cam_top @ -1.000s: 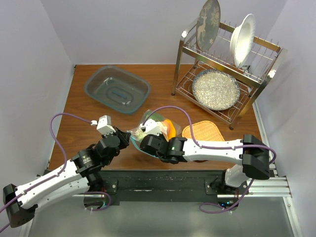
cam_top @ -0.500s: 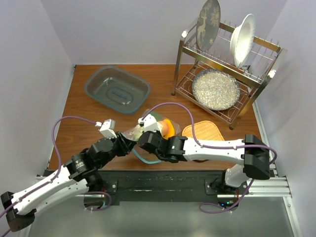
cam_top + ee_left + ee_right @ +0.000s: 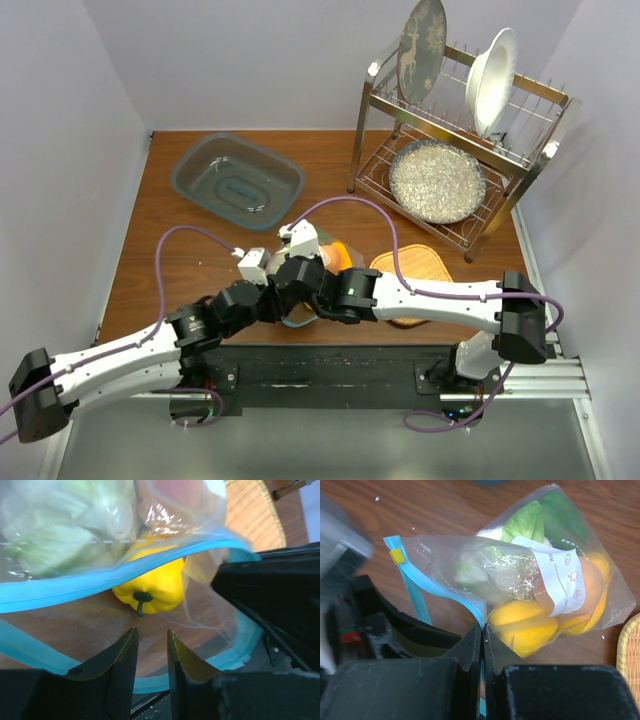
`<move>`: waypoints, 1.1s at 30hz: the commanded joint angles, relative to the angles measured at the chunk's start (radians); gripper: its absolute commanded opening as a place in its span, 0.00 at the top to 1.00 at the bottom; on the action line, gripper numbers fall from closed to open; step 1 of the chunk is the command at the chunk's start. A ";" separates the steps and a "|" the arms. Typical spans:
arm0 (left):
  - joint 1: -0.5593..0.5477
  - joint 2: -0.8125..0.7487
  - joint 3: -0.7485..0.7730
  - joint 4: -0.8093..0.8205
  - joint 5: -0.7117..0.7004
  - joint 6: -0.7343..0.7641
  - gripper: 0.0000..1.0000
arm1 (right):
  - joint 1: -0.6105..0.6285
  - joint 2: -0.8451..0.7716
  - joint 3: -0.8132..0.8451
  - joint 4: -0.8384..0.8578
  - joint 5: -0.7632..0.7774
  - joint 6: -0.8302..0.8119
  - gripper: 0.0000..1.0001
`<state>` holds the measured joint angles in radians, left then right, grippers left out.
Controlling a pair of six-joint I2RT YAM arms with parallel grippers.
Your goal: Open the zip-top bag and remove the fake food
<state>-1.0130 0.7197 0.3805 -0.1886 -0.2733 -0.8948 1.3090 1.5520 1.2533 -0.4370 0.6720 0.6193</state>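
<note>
Firmly right hand (image 3: 483,630) pinches zip-top bag (image 3: 520,572); left hand (image 3: 151,633) ajar.

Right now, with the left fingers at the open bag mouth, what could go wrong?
1. The right fingers pinch only the teal rim of the zip-top bag; a tug could slip it free and let the mouth close.
2. The gap between the left fingers looks narrower than the yellow pepper ahead; they might shove it deeper or catch film.

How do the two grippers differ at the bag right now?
The right gripper is shut on the zip-top bag, pinching its teal strip; the left gripper is open, holding nothing. Right grips the rim; left faces the open mouth and yellow pepper. Both are at the bag.
</note>
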 commanded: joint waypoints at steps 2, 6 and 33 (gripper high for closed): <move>-0.044 0.099 -0.066 0.306 -0.118 -0.035 0.61 | 0.004 -0.044 -0.021 -0.019 0.044 0.089 1.00; -0.052 0.142 -0.117 0.454 -0.152 -0.039 0.53 | 0.006 -0.092 -0.075 -0.026 0.005 0.112 1.00; -0.052 0.162 -0.144 0.471 -0.216 0.004 0.40 | -0.267 -0.379 -0.391 0.058 -0.334 0.148 0.47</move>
<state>-1.0618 0.9192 0.2485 0.2604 -0.4419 -0.9199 1.1198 1.1316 0.8684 -0.5133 0.4896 0.7712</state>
